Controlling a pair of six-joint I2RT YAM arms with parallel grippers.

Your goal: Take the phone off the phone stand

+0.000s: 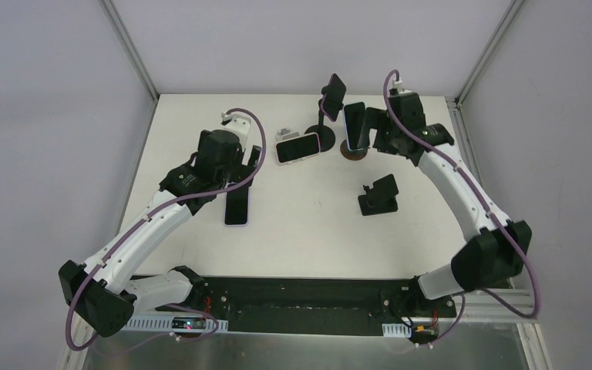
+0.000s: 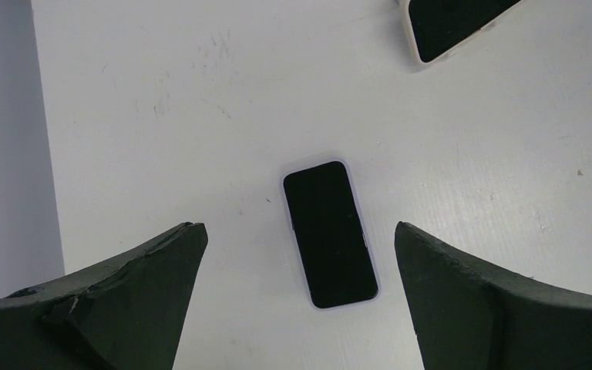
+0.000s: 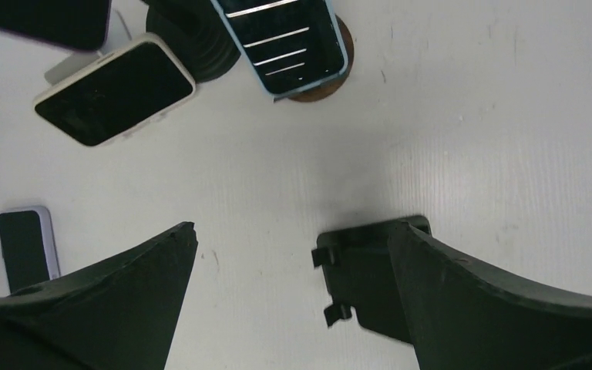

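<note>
While the white tabletop (image 1: pixel 308 239) carries everything, left claw (image 2: pixel 297 229) hangs wide open above it and right claw (image 3: pixel 293 225), also open, sits nr the empty black stand (image 1: pixel 378 194); phone (image 2: pixel 330 233) lies flat, screen up, under left claw, off stand.

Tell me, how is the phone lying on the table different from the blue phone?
The lying phone rests flat on the table; the blue phone stands propped on a stand. The lying phone's case is pale purple; the blue phone's is blue. Both screens are dark.
</note>
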